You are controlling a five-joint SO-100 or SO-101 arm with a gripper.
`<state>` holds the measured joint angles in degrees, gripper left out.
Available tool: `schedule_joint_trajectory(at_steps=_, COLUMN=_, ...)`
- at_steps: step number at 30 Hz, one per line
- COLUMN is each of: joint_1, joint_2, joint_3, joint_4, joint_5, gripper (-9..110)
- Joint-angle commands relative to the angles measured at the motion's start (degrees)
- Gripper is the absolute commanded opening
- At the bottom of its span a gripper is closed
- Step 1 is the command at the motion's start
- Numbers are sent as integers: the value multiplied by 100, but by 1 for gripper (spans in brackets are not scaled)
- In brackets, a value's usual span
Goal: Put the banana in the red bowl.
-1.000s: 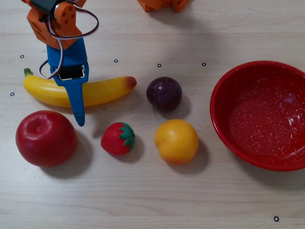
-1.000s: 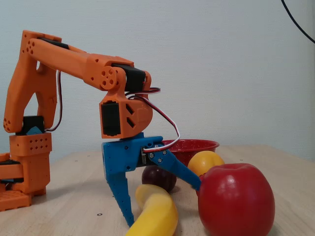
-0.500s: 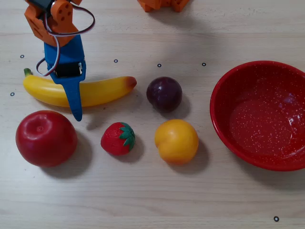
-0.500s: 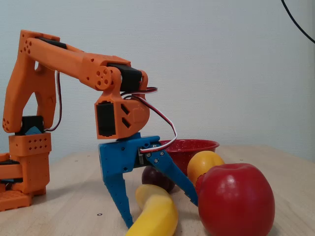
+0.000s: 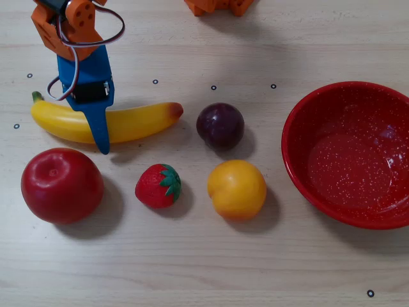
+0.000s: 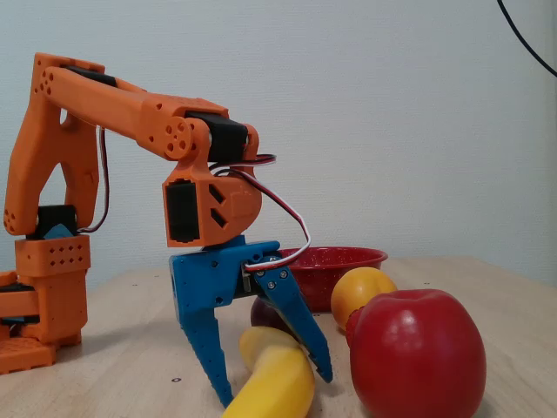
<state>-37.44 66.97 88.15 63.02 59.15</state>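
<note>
We note the gripper spread open, its jaws astride the banana, which lies on the table at 9 o'clock from the red bowl. Risk: the glossy, curved skin may slip or pivot on closing, nudging the apple at 6 o'clock.

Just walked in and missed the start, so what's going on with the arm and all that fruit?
The orange arm has its blue gripper lowered over the banana, jaws open with one finger on each side of it, as the fixed view shows. The banana lies on the table, not lifted. The red bowl sits empty off to the right in the overhead view. An apple, a strawberry, an orange fruit and a plum lie nearby, untouched.
</note>
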Motion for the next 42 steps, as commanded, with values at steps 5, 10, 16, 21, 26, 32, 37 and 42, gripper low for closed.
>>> schedule_joint_trajectory(at_steps=5, joint_1=-299, joint_2=334, joint_3=114, joint_4=-149, joint_5=255, gripper=27)
schedule_joint_trajectory(at_steps=10, joint_1=-316, joint_2=343, joint_3=123, joint_4=-149, joint_5=325, gripper=21)
schedule_joint_trajectory(at_steps=16, joint_1=-360, joint_2=369, joint_3=132, joint_4=-44, joint_5=536, gripper=7)
schedule_joint_trajectory(at_steps=21, joint_1=-404, joint_2=466, joint_3=79, joint_4=97, joint_5=545, gripper=0)
schedule_joint_trajectory(at_steps=26, joint_1=-422, joint_2=729, joint_3=-176, joint_4=536, joint_5=343, gripper=0)
schedule_joint_trajectory(at_steps=32, joint_1=-343, joint_2=1143, joint_3=-826, joint_4=1503, joint_5=-246, gripper=0)
schedule_joint_trajectory(at_steps=37, joint_1=-193, joint_2=1450, joint_3=-1485, joint_4=2373, joint_5=-765, gripper=0)
schedule_joint_trajectory(at_steps=42, joint_1=141, joint_2=1714, joint_3=-2373, joint_4=3111, joint_5=-1600, gripper=0)
